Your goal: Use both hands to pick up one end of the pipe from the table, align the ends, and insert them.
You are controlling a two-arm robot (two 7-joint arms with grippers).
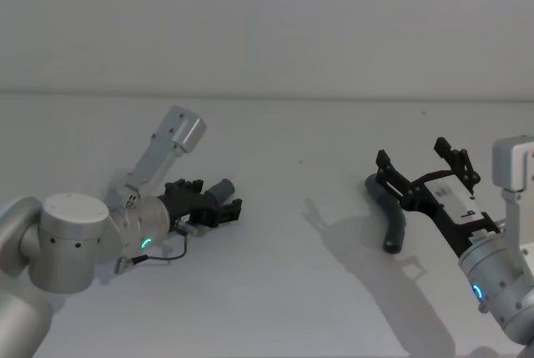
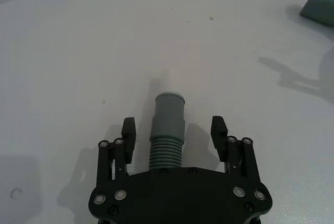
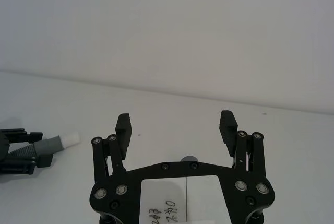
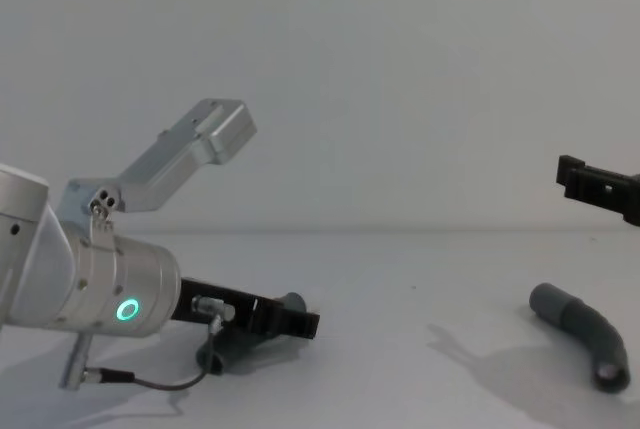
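White matte table (image 1: 292,300) is carrying both hose pieces, well apart from each other. On the robot's left, the left gripper (image 2: 174,128) is sitting low over the surface, its silver wrist glowing with a green ring. Its black fingers (image 2: 129,128) are standing spread on either side of the first pipe piece (image 2: 166,153), not touching it. That piece is lying on the table and showing dark grey corrugated ribs that run into a smooth grey cuff (image 2: 170,110). A whitish patch of light is showing on the table beyond the cuff. Farther to the right, the second pipe piece (image 1: 394,218) is lying curved on the table, dark grey, with smooth ends. Above it, the right gripper (image 3: 176,122) is hovering clear of the surface, its ribbed jaws gaping wide and holding nothing.
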